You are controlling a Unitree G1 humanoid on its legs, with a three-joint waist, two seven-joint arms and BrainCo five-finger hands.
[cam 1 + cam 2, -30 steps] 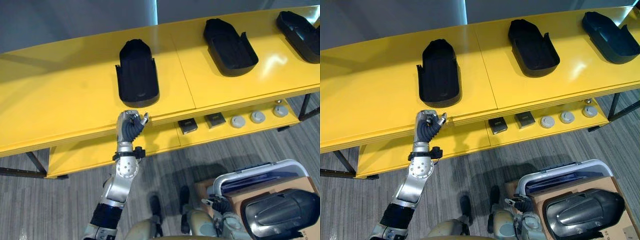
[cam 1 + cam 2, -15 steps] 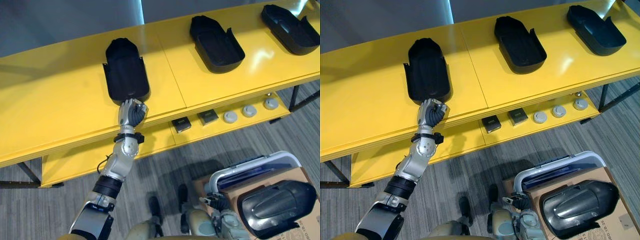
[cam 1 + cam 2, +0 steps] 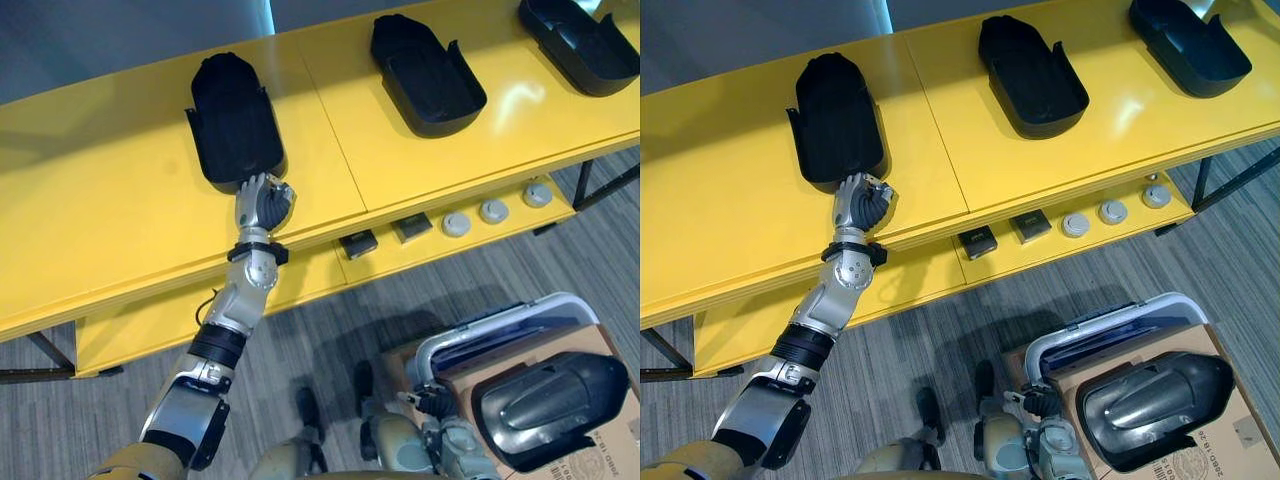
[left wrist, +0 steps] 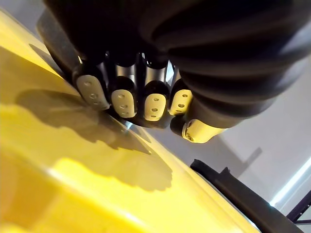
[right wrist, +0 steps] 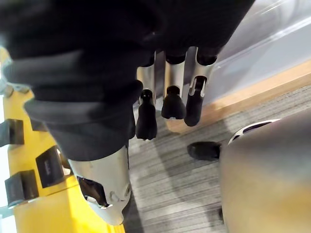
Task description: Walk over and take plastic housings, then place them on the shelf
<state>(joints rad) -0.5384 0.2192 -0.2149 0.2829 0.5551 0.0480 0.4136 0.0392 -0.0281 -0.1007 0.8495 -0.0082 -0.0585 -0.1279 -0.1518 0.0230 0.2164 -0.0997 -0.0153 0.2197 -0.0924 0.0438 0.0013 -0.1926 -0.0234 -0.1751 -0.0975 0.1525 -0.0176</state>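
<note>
advanced since the earlier frame, left hand (image 3: 262, 203) is set at the near end of left housing (image 3: 232, 120) on shelf (image 3: 100, 200). left wrist view: fingers (image 4: 124, 99) are curled, empty. right wrist view: right hand (image 5: 167, 82) is hung slack, straight-fingered. left housing is judged light, stiff, slick; side walls are to be gripped.

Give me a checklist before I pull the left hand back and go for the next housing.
1. The left housing sits fully on the shelf top: ok.
2. The left hand holds nothing: ok, its fingers are curled empty at that housing's near end.
3. The left hand is clear of the left housing: cannot tell, they are very close.
4. The middle housing and right housing are out of its way: ok.
5. The next housing waits in the cardboard box: ok.
6. The right hand is open: ok, fingers relaxed.
</note>
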